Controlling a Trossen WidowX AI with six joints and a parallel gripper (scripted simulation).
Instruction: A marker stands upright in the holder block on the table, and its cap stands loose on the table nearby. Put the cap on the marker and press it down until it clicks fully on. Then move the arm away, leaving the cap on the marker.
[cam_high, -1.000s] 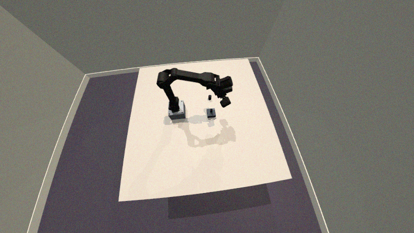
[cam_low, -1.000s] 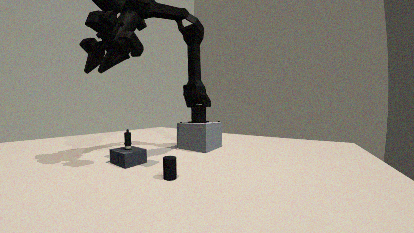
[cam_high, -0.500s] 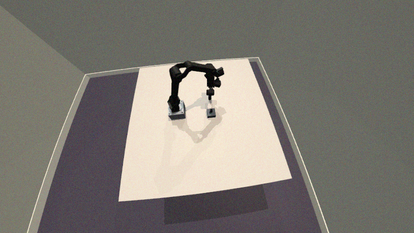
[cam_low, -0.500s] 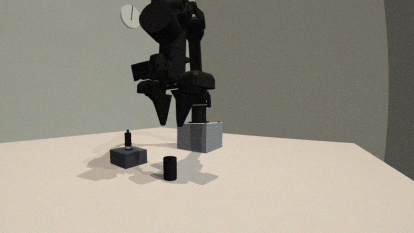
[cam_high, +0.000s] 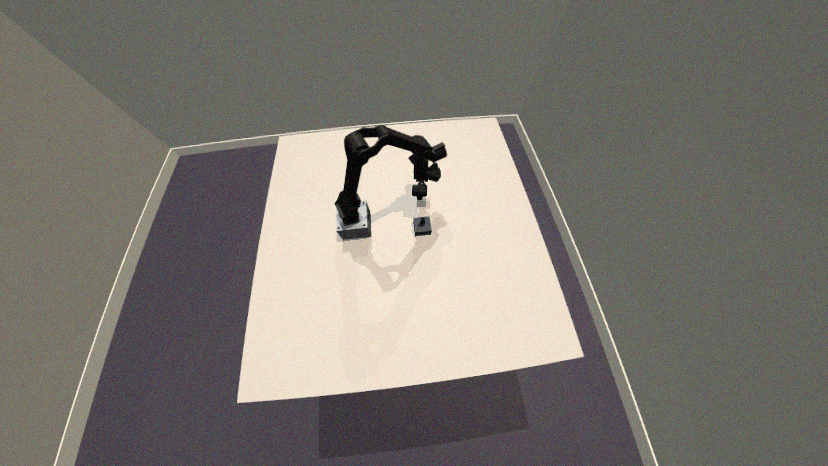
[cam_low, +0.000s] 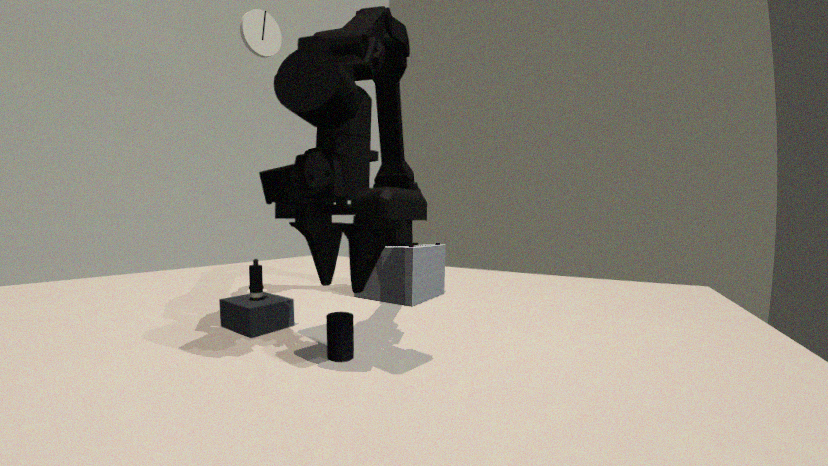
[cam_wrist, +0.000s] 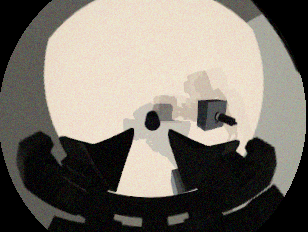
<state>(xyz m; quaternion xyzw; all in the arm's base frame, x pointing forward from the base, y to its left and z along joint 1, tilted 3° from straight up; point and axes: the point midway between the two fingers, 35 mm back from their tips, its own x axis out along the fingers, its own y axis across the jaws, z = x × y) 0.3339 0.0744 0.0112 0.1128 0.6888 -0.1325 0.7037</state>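
Observation:
The black cap stands upright on the table in the exterior view. In the top view I cannot tell it apart from the gripper. The dark marker stands upright in the grey holder block, with its thin tip up and bare. My gripper points down, partly open and empty. Its fingertips are above the cap's top in the exterior view, and the cap shows between and just beyond the fingertips in the wrist view.
The grey robot base stands on the pale table. The holder block lies to the right of the cap in the wrist view and to its left in the exterior view. A round clock hangs on the wall.

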